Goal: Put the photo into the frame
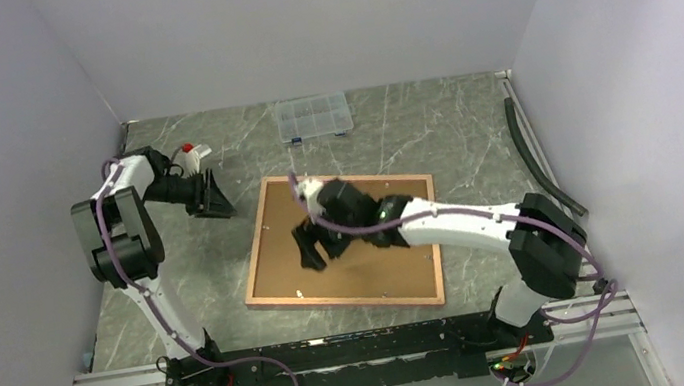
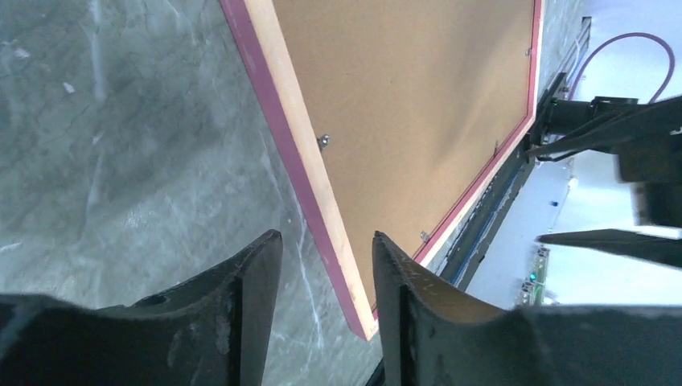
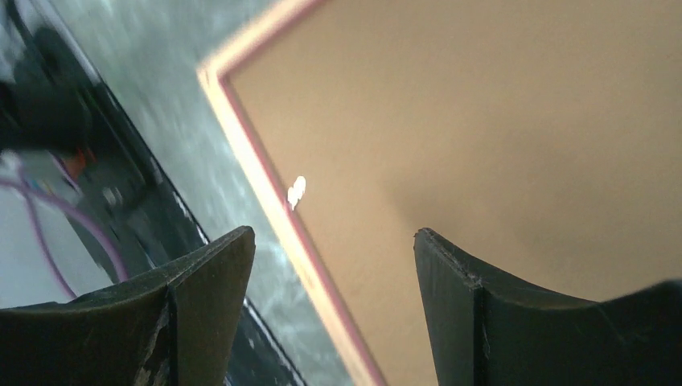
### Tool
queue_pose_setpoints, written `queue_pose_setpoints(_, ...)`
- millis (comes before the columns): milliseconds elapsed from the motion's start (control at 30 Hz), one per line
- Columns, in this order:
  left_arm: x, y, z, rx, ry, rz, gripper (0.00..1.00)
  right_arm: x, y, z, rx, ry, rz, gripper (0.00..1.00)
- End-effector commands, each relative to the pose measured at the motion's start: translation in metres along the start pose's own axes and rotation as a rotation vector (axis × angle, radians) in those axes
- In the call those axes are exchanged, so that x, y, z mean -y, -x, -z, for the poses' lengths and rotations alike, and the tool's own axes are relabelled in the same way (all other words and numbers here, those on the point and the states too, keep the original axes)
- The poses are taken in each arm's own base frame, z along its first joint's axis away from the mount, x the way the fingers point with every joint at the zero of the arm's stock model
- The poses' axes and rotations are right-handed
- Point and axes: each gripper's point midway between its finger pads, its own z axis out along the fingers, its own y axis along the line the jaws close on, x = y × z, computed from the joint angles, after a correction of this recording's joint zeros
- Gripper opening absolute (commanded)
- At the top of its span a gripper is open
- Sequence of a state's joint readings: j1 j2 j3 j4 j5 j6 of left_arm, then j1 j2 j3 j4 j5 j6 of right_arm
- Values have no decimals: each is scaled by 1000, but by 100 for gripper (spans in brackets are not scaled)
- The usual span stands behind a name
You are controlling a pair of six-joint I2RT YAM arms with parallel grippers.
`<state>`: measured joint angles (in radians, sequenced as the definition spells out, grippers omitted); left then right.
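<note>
The frame (image 1: 255,266) lies back side up on the table, with a plain brown backing board (image 1: 380,273) filling it. The photo is hidden. My right gripper (image 1: 310,248) hovers open over the board's left half; in the right wrist view the gripper (image 3: 334,233) straddles the frame's pink-and-wood edge (image 3: 249,153) with nothing between the fingers. My left gripper (image 1: 218,202) is open off the frame's far left corner. Seen from the left wrist, that gripper (image 2: 322,241) looks down along the frame's rail (image 2: 297,145) without touching it.
A clear plastic compartment box (image 1: 313,116) sits at the back of the table. A small white and red part is mounted at the left arm's wrist. A black strip (image 1: 535,156) runs along the right wall. A metal rail (image 1: 341,355) spans the near edge.
</note>
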<state>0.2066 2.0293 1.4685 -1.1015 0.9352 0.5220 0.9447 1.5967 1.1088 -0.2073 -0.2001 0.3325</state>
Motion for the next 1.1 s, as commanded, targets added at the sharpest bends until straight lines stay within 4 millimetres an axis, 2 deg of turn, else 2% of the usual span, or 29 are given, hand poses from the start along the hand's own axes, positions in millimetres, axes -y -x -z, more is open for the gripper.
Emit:
queue_pose_setpoints(0, 30, 6, 36, 30, 52, -89, 63, 8, -74, 2, -142, -129, 161, 76)
queue_pose_setpoints(33, 35, 6, 42, 40, 59, -94, 72, 4, -80, 2, -149, -132, 176, 75)
queue_pose_setpoints(67, 40, 4, 49, 50, 59, -99, 94, -3, -86, 2, -158, -122, 190, 75)
queue_pose_setpoints(100, 45, 4, 56, 63, 63, -108, 97, -4, -89, 2, -154, -138, 205, 74)
queue_pose_setpoints(233, 63, -2, 79, 95, 102, -143, 97, -11, -103, -1, -166, -169, 250, 67)
queue_pose_setpoints(467, 80, -7, 102, 159, 220, -200, 97, -13, -132, -13, -212, -236, 323, 55)
queue_pose_setpoints(633, 96, -3, 120, 226, 307, -286, 97, -10, -148, -19, -235, -281, 367, 49)
queue_pose_setpoints(767, 109, -7, 119, 255, 281, -338, 97, -11, -142, -18, -205, -309, 374, 36)
queue_pose_setpoints(867, 116, -18, 111, 251, 228, -398, 97, -11, -128, -14, -171, -340, 386, 20)
queue_pose_setpoints(900, 119, -25, 106, 249, 207, -431, 97, -12, -122, -12, -158, -348, 390, 10)
queue_pose_setpoints(933, 120, -31, 102, 245, 191, -470, 97, -13, -116, -11, -147, -353, 397, 4)
queue_pose_setpoints(1000, 115, -47, 91, 232, 184, -552, 97, -20, -100, -7, -114, -346, 408, 0)
queue_pose_setpoints(1067, 109, -64, 83, 204, 192, -659, 97, -28, -80, -1, -77, -324, 396, 0)
